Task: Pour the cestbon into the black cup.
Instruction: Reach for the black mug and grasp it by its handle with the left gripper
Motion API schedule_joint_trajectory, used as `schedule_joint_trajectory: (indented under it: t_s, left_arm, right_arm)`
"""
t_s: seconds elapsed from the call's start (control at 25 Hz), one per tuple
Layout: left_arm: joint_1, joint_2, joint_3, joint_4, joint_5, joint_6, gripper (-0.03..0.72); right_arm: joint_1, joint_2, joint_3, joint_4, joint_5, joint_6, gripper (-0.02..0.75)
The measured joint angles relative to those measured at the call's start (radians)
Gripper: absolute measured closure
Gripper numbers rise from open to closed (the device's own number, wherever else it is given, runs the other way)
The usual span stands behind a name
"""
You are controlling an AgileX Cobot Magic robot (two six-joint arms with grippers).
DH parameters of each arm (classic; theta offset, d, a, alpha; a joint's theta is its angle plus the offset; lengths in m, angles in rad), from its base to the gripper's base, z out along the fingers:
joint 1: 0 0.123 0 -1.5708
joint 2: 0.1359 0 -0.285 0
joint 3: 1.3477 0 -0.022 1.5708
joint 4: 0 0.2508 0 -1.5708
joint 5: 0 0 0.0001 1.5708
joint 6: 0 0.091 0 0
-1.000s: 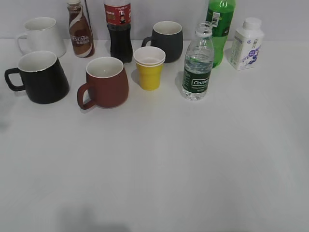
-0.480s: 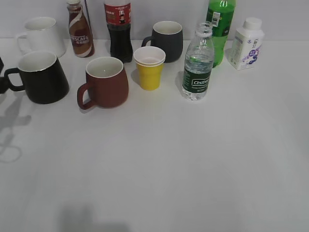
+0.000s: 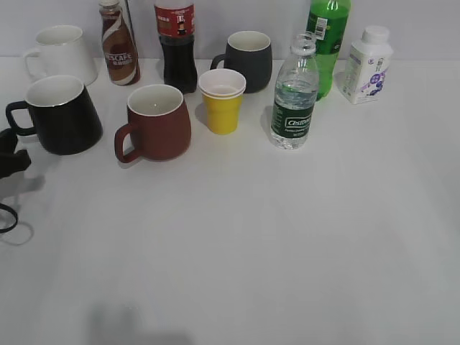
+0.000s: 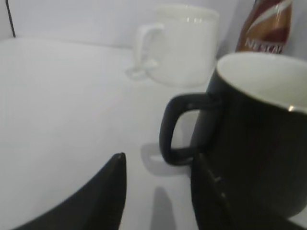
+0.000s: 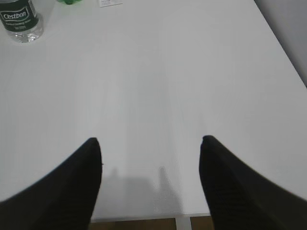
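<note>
The cestbon bottle (image 3: 295, 97) stands upright and uncapped at the back right of the white table, and its base shows in the right wrist view (image 5: 20, 20). The glossy black cup (image 3: 63, 115) stands at the far left with its handle pointing left. My left gripper (image 3: 8, 159) shows at the left edge of the exterior view, just in front of that handle. In the left wrist view it (image 4: 158, 163) is open, with the cup's handle (image 4: 178, 129) close ahead between the fingers. My right gripper (image 5: 149, 141) is open and empty over the table's front edge.
A brown-red mug (image 3: 154, 122), a yellow cup (image 3: 222, 100) and a dark grey mug (image 3: 248, 59) stand between the black cup and the bottle. A white mug (image 3: 61, 54), a Nescafe bottle (image 3: 118, 43), a cola bottle (image 3: 177, 43), a green soda bottle (image 3: 327, 43) and a white carton (image 3: 366, 65) line the back.
My left gripper has come into the exterior view at the left edge and moved down and forward, beside the black cup's handle. Nothing on the table has moved.
</note>
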Motion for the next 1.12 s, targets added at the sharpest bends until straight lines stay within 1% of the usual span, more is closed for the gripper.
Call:
schedule_joint_trajectory:
  t_s: [0.2,0.56,1.12]
  left_arm:
    - [0.0,0.08,-0.058,0.001,-0.006,0.001,0.345]
    - [0.0,0.11,-0.133,0.013,-0.007,0.001,0.343]
    - [0.001,0.157,-0.198,0.015,0.005,0.001,0.348]
  right_arm:
    - [0.0,0.0,0.0,0.0,0.0,0.0,0.256]
    - [0.0,0.0,0.0,0.002,0.0,0.001,0.256]
    - [0.0,0.0,0.0,0.002,0.0,-0.001,0.256]
